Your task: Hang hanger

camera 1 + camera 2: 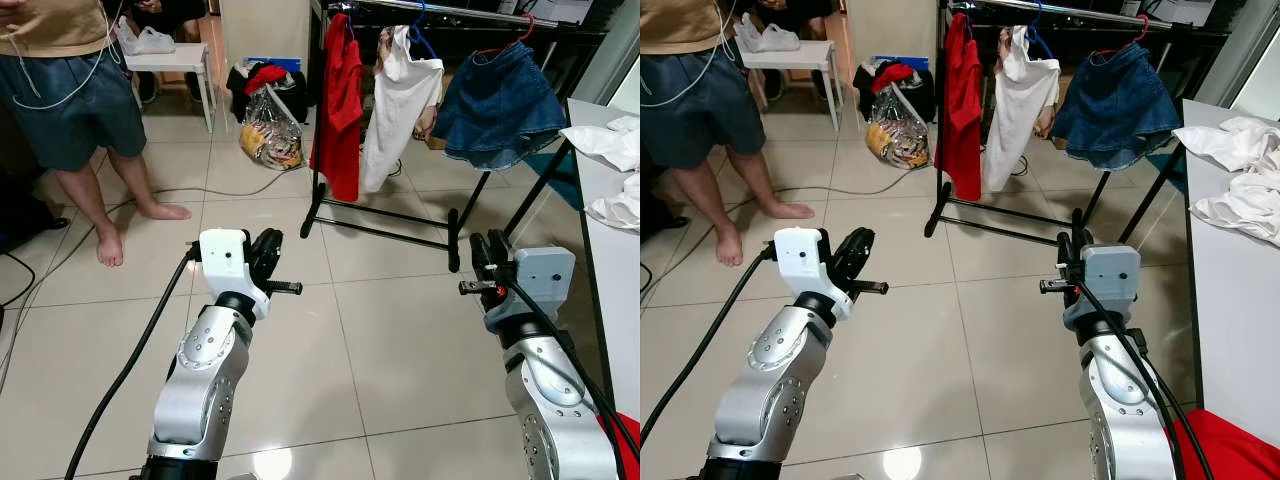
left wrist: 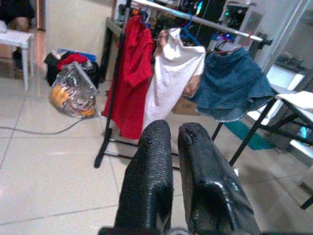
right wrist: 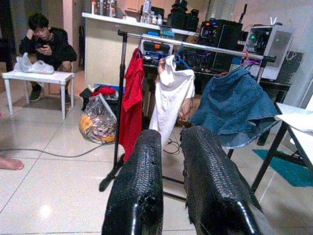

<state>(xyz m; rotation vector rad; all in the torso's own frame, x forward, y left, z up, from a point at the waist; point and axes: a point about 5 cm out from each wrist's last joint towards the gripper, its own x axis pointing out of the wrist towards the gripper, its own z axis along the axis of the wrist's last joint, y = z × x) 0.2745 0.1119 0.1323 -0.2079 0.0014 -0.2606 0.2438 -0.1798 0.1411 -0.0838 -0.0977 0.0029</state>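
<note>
Both grippers hover over the tiled floor (image 1: 400, 340) with nothing in them — the left gripper (image 2: 173, 142) and the right gripper (image 3: 171, 144) each show fingers a narrow slit apart. Beyond, a clothes rack (image 3: 195, 48) runs across the view. A red shirt (image 1: 340, 105), white top (image 1: 400, 100) and denim skirt (image 1: 500, 100) hang there; the blue hanger (image 1: 420, 35) and red hanger (image 1: 505, 40) seem hooked over its rail.

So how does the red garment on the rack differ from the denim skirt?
The red garment hangs long and narrow at the rail's left end; the denim skirt is short, wide and flared, toward the right end. One is plain red, the other blue. Both hang from the same clothes rack.
</note>
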